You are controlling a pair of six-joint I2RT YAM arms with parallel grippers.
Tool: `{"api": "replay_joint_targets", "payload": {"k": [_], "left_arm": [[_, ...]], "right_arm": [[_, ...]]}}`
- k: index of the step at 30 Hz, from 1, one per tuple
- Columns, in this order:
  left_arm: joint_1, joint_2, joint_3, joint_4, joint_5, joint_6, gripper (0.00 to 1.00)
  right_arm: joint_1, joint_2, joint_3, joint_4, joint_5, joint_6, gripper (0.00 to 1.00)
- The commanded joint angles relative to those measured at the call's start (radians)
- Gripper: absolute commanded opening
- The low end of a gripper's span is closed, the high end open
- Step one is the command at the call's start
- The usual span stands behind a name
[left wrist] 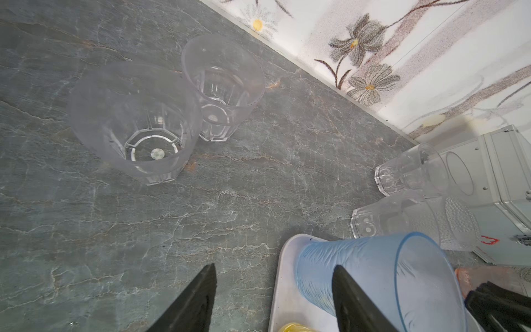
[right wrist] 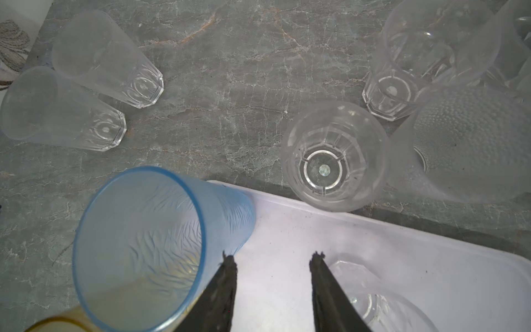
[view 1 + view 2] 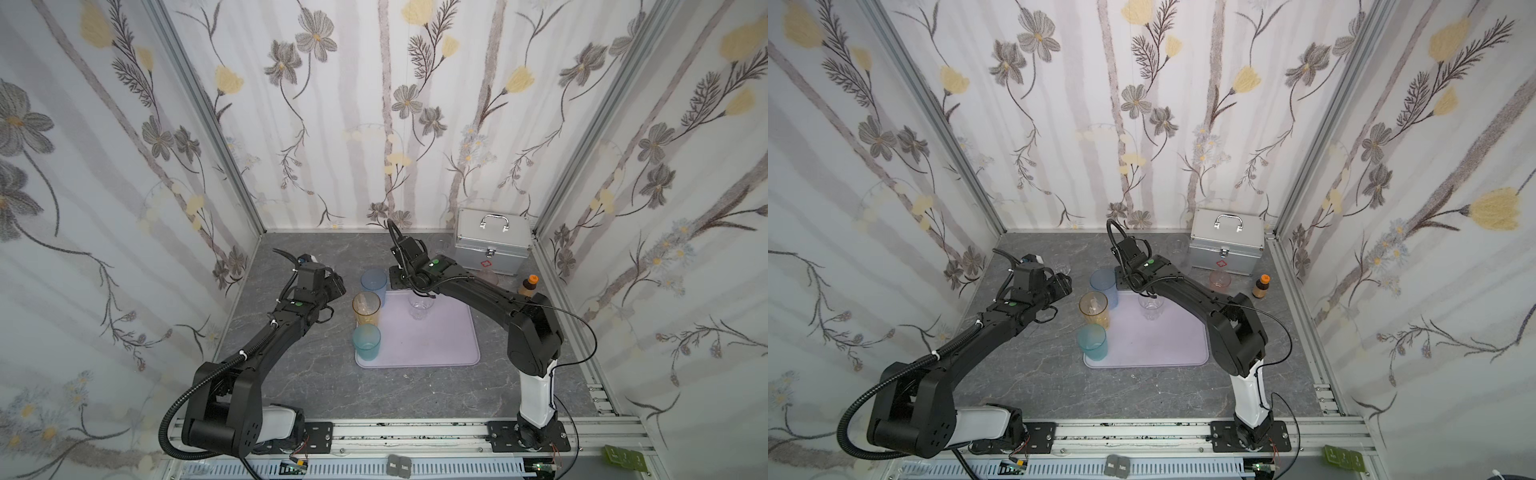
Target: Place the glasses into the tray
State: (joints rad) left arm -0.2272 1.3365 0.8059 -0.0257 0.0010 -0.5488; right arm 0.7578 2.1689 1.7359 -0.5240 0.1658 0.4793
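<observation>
Four glasses (image 3: 366, 308) stand in one tray (image 3: 436, 345) on the grey marbled desk (image 3: 332, 395), floral walls (image 3: 374, 104) around; left gripper (image 1: 275, 268) and right gripper (image 2: 273, 257) gape empty.

soft, even white light fills both top views, brightest on the flowered wallpaper walls (image 3: 353, 124), dimmer on the grey marbled tabletop (image 3: 332, 395). in the right wrist view a dark shadow band edges the pale lilac flat tray (image 2: 402, 244), and the dotted frosted tumbler (image 2: 465, 149) close to the lens looks blurred.
</observation>
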Motion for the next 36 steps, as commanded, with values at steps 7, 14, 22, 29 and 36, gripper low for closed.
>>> {"api": "replay_joint_targets", "payload": {"k": [7,14,22,29,36], "left_arm": [[0.002,0.0,-0.001,0.018,-0.016,0.01,0.66],[0.002,0.006,0.002,0.018,-0.013,0.011,0.66],[0.002,-0.018,-0.003,0.015,-0.03,0.02,0.66],[0.001,-0.074,0.011,-0.011,-0.097,0.065,0.67],[-0.024,-0.104,0.027,-0.032,-0.109,0.128,0.71]], "right_arm": [[0.014,0.081,0.071,0.031,-0.058,-0.005,0.43],[0.017,0.088,0.062,0.036,-0.084,0.0,0.43],[-0.005,0.009,0.015,0.021,-0.07,-0.001,0.44],[-0.073,-0.224,-0.22,0.014,-0.047,0.008,0.45],[-0.133,-0.325,-0.415,-0.006,-0.16,0.018,0.5]]}}
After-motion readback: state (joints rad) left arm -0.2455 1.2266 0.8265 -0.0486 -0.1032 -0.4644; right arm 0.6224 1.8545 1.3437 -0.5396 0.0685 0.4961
